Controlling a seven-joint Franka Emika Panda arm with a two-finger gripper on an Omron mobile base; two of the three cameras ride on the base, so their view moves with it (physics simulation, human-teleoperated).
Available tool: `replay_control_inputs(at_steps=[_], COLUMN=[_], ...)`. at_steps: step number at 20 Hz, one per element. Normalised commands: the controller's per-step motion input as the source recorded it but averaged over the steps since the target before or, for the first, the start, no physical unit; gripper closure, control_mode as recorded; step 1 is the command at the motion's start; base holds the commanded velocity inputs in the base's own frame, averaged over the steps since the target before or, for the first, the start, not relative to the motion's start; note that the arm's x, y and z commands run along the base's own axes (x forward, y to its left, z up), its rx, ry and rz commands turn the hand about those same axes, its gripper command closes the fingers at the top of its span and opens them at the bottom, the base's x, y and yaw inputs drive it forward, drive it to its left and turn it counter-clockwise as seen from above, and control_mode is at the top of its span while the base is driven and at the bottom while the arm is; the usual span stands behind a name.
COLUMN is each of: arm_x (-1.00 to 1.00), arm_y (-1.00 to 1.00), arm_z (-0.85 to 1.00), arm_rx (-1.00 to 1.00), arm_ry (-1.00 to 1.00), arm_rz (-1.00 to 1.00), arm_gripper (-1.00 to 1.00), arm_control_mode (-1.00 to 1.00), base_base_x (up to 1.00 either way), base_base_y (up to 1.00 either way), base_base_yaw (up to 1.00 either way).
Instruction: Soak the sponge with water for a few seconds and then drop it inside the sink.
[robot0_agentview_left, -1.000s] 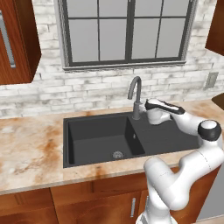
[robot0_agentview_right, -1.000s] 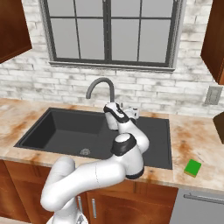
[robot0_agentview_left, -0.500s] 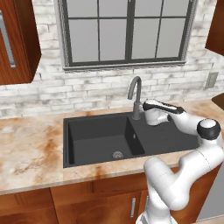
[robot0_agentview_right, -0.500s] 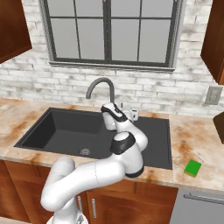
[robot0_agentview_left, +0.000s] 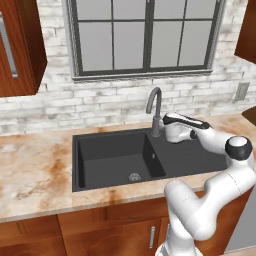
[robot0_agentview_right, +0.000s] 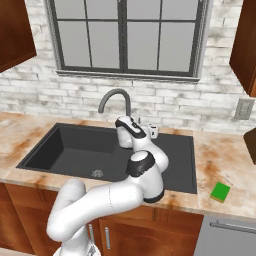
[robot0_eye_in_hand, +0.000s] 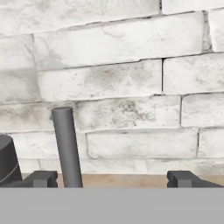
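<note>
A: Where's the sponge (robot0_agentview_right: 220, 191)?

B: On the marble worktop (robot0_agentview_right: 227, 160), right of the sink (robot0_agentview_right: 75, 150), close to the front edge. It lies flat, bright green, well apart from the basin and from the arm.

A: And the gripper (robot0_eye_in_hand: 114, 178)?

B: Spread wide, with nothing between its fingers. In the hand view the two dark fingertips (robot0_eye_in_hand: 187, 178) stand far apart at the bottom, facing the white brick backsplash (robot0_eye_in_hand: 131, 78). A thin grey upright rod (robot0_eye_in_hand: 67, 147) rises just inside the left fingertip; it looks like the faucet's lever, though I can't say so for certain. I can't tell whether the finger touches it.

A: From the base cameras?

B: In the left base view the hand (robot0_agentview_left: 181, 129) reaches across the drainboard (robot0_agentview_left: 195, 155) toward the back wall, just right of the faucet (robot0_agentview_left: 155, 111). The right base view shows the same: the hand (robot0_agentview_right: 131, 131) sits just beside the base of the curved faucet (robot0_agentview_right: 114, 101), above the rear of the sink.

A: Anything in the basin?

B: Its round metal drain (robot0_agentview_left: 134, 176) shows on the dark floor. The faucet's spout arches over the basin.

A: Surroundings?

B: A dark-framed window (robot0_agentview_left: 145, 35) above the faucet, wooden cabinets (robot0_agentview_left: 22, 45) to either side, an outlet (robot0_agentview_right: 244, 109) on the wall at right.
</note>
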Motion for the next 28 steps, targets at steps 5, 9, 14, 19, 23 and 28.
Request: replay_control_inputs(at_steps=[5,9,14,19,23,28], arm_x=[0.11,0.04,0.02,0.02,0.05,0.02], arm_y=[-0.72,-0.70,-0.66,-0.72,-0.82,-0.80], arm_z=[-0.09,-0.06,-0.02,-0.02,-0.05,-0.09], arm_rx=[0.00,0.00,0.00,0.00,0.00,0.00], arm_ry=[0.00,0.00,0.00,0.00,0.00,0.00], arm_rz=[-0.09,-0.10,-0.10,-0.10,-0.09,-0.09], arm_gripper=[-1.00,-1.00,-1.00,-1.00,-1.00,-1.00], arm_control_mode=[-1.00,-1.00,-1.00,-1.00,-1.00,-1.00], base_base_x=[0.00,0.00,0.00,0.00,0.00,0.00], base_base_y=[0.00,0.00,0.00,0.00,0.00,0.00], base_base_yaw=[0.00,0.00,0.00,0.00,0.00,0.00])
